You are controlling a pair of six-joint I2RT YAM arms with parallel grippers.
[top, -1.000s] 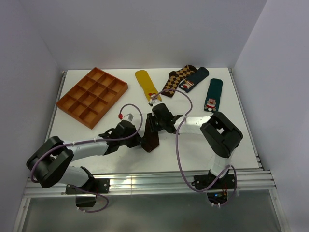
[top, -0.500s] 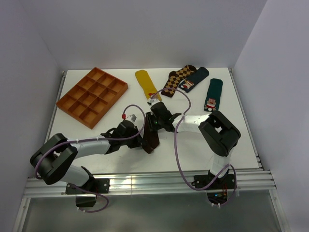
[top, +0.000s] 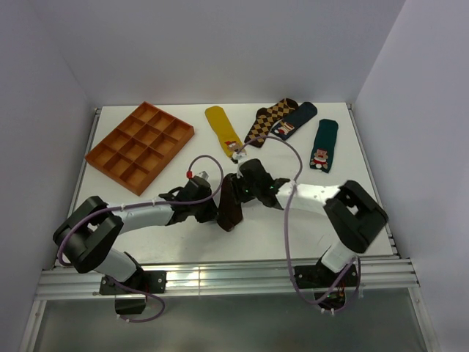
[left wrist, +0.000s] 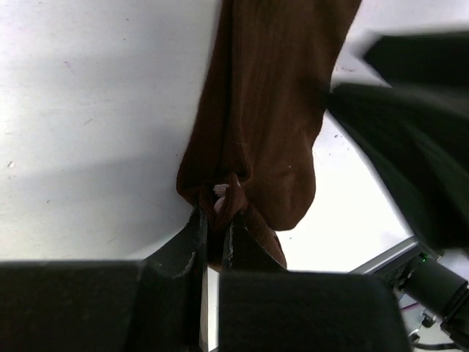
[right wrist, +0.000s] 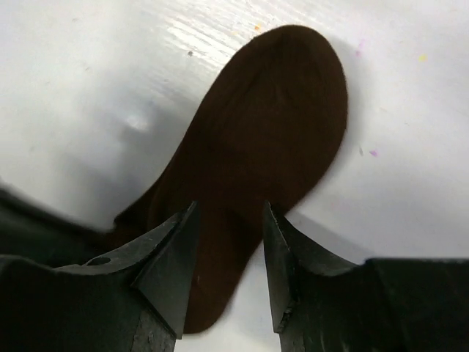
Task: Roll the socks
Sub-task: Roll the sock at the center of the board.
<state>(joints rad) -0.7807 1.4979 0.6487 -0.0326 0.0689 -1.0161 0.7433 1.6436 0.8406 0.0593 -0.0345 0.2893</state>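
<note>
1. A white table (top: 170, 242) boxed in by pale grey walls, seen from the top camera. A plain dark brown sock (top: 231, 213) lies near the middle of the table, running front to back between the two arms. The left gripper (top: 213, 209) meets its left side, and the right gripper (top: 239, 188) sits over its far end.
2. Also from above: an orange compartment tray (top: 139, 147) sits at the far left. A mustard sock (top: 222, 128), a diamond-patterned sock (top: 269, 122), a navy sock (top: 294, 121) and a green sock (top: 324, 144) line the far edge, well apart from the brown one.
3. Left wrist camera: the left gripper (left wrist: 214, 227) is pinched nearly closed on a bunched fold at the sock's (left wrist: 271, 110) near end, where a sliver of pale stripe shows. The ribbed brown fabric stretches away flat on the table. The dark, blurred bulk at right is the other arm (left wrist: 403, 139).
4. Right wrist camera: the right gripper (right wrist: 229, 242) has its jaws parted and is gripping nothing. The sock's (right wrist: 271, 125) rounded brown end lies flat just past the fingertips, and its body runs back beneath the gap.
</note>
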